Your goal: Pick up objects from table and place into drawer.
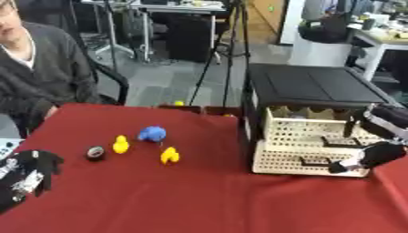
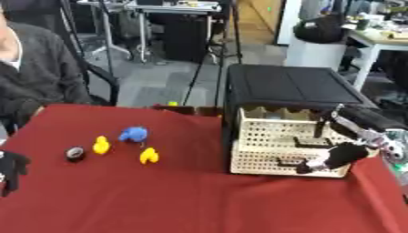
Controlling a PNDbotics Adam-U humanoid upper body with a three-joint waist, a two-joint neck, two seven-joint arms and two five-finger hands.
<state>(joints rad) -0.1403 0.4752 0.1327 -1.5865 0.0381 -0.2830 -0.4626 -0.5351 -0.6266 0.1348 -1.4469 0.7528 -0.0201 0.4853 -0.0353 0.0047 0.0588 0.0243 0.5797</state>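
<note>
Reaching at the cream drawer front, the right hand is seemingly curling its fingers on the handle; left hand is hovering with fingers apart above the red worktop.

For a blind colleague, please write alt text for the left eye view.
The robot's right hand rests at the front of a cream perforated drawer unit with a black top, on a red table. To the left lie two yellow toys, a blue object and a small dark round thing; the left hand waits at the left edge.
</note>
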